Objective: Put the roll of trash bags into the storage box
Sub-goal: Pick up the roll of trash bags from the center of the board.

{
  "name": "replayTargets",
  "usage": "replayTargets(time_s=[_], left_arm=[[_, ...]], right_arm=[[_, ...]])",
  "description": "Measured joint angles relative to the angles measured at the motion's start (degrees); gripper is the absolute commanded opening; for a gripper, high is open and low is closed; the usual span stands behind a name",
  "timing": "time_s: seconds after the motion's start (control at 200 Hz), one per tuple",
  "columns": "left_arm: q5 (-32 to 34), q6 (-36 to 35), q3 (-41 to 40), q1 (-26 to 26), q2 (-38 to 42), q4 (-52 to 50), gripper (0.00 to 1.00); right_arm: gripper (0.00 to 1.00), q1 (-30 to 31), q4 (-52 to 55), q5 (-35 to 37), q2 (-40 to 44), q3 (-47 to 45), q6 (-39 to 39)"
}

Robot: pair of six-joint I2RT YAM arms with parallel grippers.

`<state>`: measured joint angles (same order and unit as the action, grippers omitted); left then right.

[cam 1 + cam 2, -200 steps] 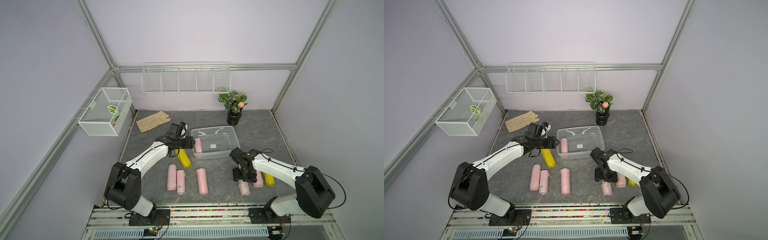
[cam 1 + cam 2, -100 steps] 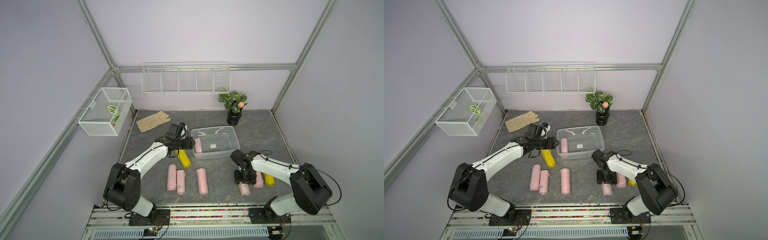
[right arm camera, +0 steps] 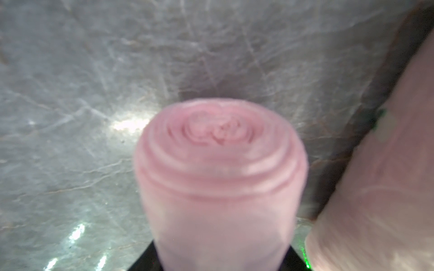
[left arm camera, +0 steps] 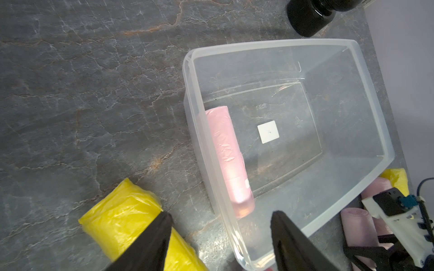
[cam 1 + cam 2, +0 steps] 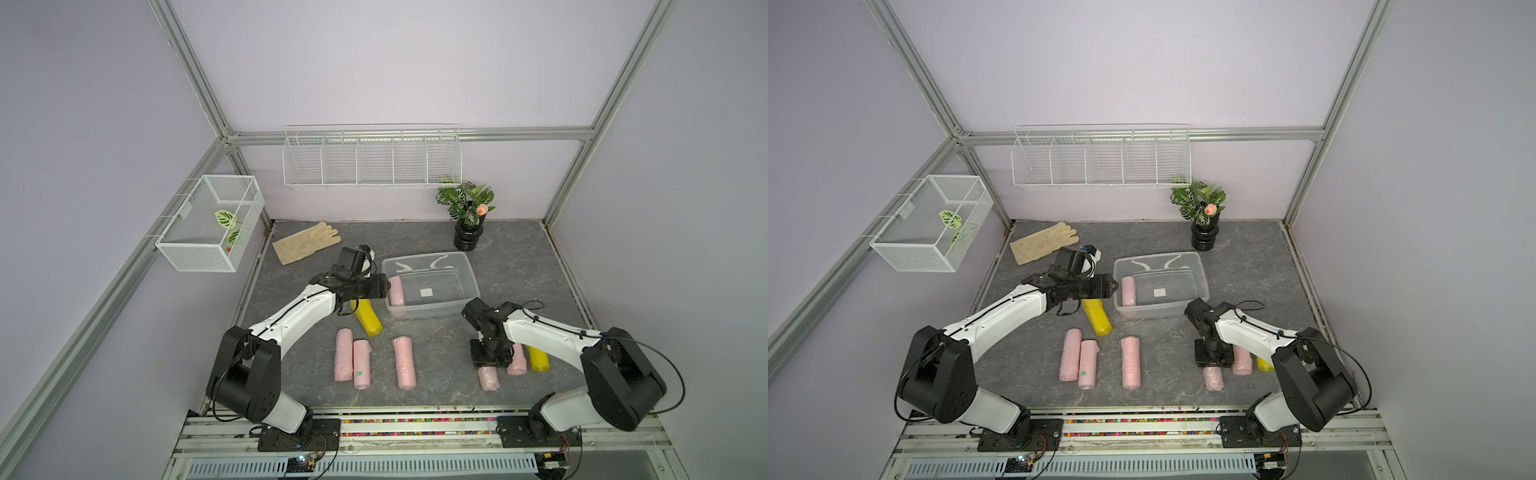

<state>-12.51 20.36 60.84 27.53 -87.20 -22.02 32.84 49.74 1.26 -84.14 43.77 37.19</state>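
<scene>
A clear, lidless rectangular plastic storage box (image 5: pixel 1201 277) sits on the grey stone-patterned table (image 5: pixel 1246 266), with one pink roll of trash bags (image 5: pixel 1128 291) lying inside along its left wall. The left gripper (image 5: pixel 1112 288) hangs just outside that wall, jaws parted and empty, and a yellow plastic roll (image 5: pixel 1098 320) lies on the table below it. Near the front edge, the right gripper (image 5: pixel 1212 360) is set down on a second pink roll (image 5: pixel 1213 379), whose near end sticks out. A third pink roll (image 5: pixel 1241 360) lies just beside it.

Clear glossy plastic storage box (image 4: pixel 270 44), soft film roll (image 3: pixel 220 169), matt stone-look tabletop (image 4: pixel 94 93)
</scene>
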Motion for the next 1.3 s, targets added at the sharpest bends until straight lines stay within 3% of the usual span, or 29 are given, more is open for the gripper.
replayTargets(time_s=[0.375, 0.725, 1.3], left_arm=[[0.1, 0.2, 0.0, 0.0, 0.0, 0.0, 0.72], [0.0, 0.7, 0.0, 0.0, 0.4, 0.5, 0.72], [0.0, 0.7, 0.0, 0.0, 0.5, 0.6, 0.72]], right_arm=[[0.46, -0.3, 3.5, 0.0, 3.8, 2.2, -0.2], [0.46, -0.3, 9.2, -1.7, 7.3, 21.0, -2.7], [0.44, -0.3, 5.7, -11.2, -14.3, 47.7, -8.5]])
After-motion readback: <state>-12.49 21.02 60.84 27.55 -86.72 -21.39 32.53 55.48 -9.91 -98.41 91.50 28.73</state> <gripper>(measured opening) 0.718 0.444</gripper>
